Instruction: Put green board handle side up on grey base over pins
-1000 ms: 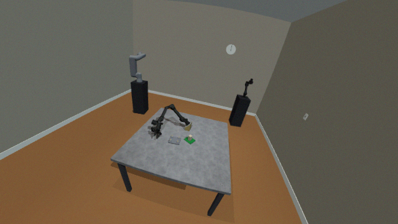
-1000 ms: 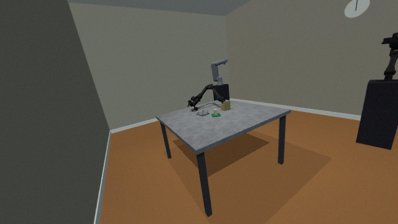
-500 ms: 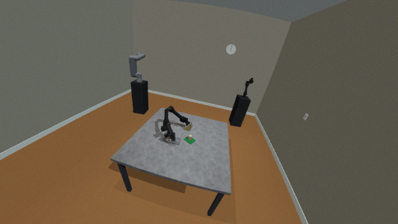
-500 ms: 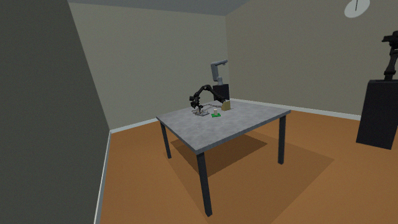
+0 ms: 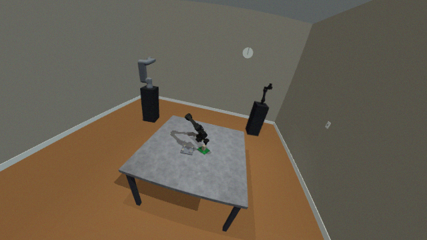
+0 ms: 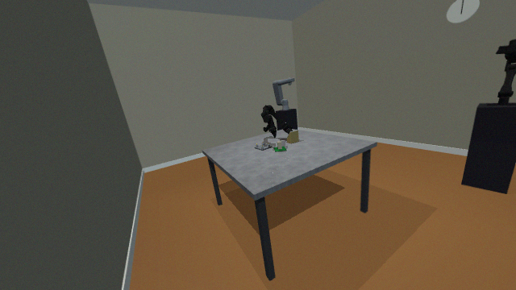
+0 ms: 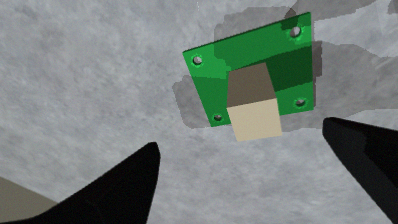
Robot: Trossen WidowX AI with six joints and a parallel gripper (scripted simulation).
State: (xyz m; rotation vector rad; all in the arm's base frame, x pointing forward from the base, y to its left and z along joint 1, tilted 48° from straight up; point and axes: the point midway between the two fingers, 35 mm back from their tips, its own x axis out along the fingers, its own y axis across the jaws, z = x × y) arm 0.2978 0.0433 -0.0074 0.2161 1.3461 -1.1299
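Plainly, the black two-fingered gripper (image 5: 202, 141) (image 6: 270, 133) (image 7: 241, 132) has its jaws spread wide, released, with nothing clasped between them. The flat green board with corner holes (image 5: 203, 151) (image 6: 280, 149) (image 7: 250, 50) lies on the mottled grey table (image 5: 213, 173) (image 6: 306, 161) (image 7: 100, 75), its square cream-coloured handle (image 5: 204, 147) (image 6: 280, 144) (image 7: 256, 120) facing up. In the wrist view, the board sits towards twelve o'clock from the gap between the fingertips, and the handle's pale top shows near the middle of that gap. All four corner holes are visible there.

Seen from the top view, the small grey base with posts (image 5: 187, 151) (image 6: 263, 147) is just beside the board, at about its nine o'clock, and the gripper is near the board's twelve o'clock. The board is off the base. In the exterior view, a tan block-like piece (image 6: 293, 137) stands at roughly one o'clock from the board, near it.
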